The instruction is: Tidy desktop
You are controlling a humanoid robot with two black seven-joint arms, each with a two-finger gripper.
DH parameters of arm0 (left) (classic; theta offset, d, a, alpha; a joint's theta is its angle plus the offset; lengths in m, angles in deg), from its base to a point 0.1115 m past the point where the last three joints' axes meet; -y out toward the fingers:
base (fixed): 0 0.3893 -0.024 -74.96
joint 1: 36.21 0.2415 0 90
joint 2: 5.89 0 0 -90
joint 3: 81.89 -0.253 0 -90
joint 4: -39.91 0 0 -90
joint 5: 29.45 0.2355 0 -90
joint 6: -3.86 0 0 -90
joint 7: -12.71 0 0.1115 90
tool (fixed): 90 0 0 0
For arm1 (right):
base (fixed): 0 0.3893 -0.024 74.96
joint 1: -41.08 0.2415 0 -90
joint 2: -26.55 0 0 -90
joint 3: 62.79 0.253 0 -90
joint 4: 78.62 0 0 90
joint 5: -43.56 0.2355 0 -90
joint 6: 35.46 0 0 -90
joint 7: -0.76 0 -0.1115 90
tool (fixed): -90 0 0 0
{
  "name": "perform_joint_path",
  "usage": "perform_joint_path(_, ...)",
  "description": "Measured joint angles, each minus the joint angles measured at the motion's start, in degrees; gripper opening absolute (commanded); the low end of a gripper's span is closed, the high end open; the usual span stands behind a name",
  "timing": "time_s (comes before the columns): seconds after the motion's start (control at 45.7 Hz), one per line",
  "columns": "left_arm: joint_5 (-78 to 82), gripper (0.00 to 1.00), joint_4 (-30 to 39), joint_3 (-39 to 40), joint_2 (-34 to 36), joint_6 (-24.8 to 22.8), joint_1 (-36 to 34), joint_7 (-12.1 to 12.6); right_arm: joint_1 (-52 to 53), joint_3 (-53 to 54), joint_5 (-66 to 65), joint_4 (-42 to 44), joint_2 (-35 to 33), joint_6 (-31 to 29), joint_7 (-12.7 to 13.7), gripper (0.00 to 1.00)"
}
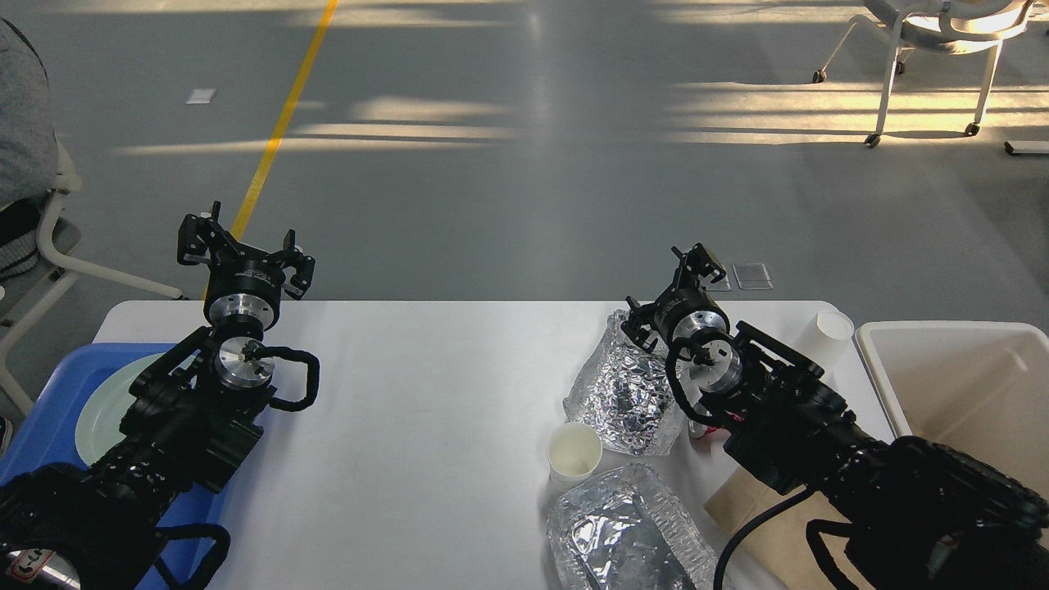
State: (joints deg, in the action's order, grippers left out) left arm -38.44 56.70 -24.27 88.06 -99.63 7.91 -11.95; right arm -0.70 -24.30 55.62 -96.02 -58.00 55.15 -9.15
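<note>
1. While both arms hang above the desktop (426,385), nothing is held: the left gripper (244,242) stands with fingers spread and empty over the far left edge; the right gripper (692,274), small and dark over the far edge, is spread too, and nothing is seen in it.
2. Risk, judged: the right arm's bulk lies over the crumpled foil tray (627,385) and beside the upright paper cup (574,451); a careless sweep could tip the cup or push foil off the near edge.
3. Risk, judged: foil is thin and springy; a pinch may crush it or slip.
4. A second foil tray (623,533) sits at the near edge, a white cup (828,336) stands near the off-white bin (959,385), and brown paper (754,508) lies partly under the right arm.
5. Surface: white, smooth, glossy, rounded corners; a blue tray (49,426) holding a pale green plate (102,406) overhangs its left end.
6. Room: grey floor, yellow line, sunlit patches, wheeled chair beyond.
</note>
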Motion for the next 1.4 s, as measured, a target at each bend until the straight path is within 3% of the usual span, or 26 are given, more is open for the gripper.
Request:
perform_joint_path(0.875,0.3,1.00,0.6,-1.1,-0.1,-1.0,1.2,0.0,0.0,0.0,0.0,0.0,0.0,0.0,0.0,1.00)
perform_joint_path(1.4,0.9,1.00,0.9,-1.3,0.3,-13.8,5.5,-0.6,0.0,0.0,0.0,0.0,0.0,0.0,0.0,1.00)
